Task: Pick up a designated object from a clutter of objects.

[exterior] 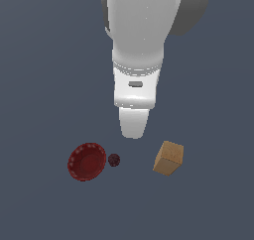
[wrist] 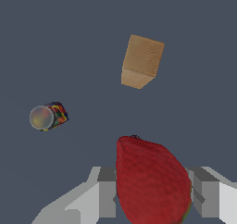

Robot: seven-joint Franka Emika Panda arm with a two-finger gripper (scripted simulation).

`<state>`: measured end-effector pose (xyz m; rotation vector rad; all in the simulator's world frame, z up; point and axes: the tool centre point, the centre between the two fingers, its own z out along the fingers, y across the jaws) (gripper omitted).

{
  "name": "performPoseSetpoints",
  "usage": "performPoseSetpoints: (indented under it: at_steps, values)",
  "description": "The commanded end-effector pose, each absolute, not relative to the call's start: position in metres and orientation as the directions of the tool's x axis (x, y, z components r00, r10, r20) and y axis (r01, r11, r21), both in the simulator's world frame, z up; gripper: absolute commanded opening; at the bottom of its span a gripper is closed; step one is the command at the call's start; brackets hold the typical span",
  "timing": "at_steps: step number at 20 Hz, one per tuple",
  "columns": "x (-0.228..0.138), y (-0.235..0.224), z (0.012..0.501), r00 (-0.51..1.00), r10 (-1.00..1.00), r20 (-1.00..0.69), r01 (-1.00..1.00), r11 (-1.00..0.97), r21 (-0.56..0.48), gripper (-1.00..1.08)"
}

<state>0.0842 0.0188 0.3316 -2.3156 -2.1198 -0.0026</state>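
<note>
No brand, label or writing can be read on anything here; the small jar (wrist: 48, 116) shows only a blur of mixed colours on its side and a plain grey lid.

The strawberry-like piece (wrist: 150, 179) is red with a finely pitted skin, rounded and tapering, and a sliver of green shows at its lower edge by one finger. In the wrist view it looms large because it sits right under the camera, between the two grey fingers (wrist: 107, 197) of the claw (wrist: 155, 200). The fingers press against its sides, so the claw is clenched on the piece, spread only as wide as the fruit itself. The arm's white body hides the piece in the exterior view.

On the dark tabletop (exterior: 39, 85), the scalloped dark red bowl (exterior: 87, 161) lies toward the exterior view's left, with the maroon ball (exterior: 114, 159) just beside it. The tan block (exterior: 168, 157) sits tilted toward the exterior view's right, well apart from both.
</note>
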Motion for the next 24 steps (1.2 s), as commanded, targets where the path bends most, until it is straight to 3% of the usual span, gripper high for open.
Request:
performPoseSetpoints:
  at_steps: [1, 12, 24]
  values:
    - [0.093, 0.01, 0.347, 0.088, 0.996, 0.002, 0.996, -0.088, -0.001, -1.0]
    - [0.119, -0.014, 0.392, 0.09, 0.996, 0.0, 0.996, -0.09, 0.0, -1.0]
    - [0.127, -0.02, 0.404, 0.089, 0.996, 0.0, 0.996, -0.089, 0.0, -1.0]
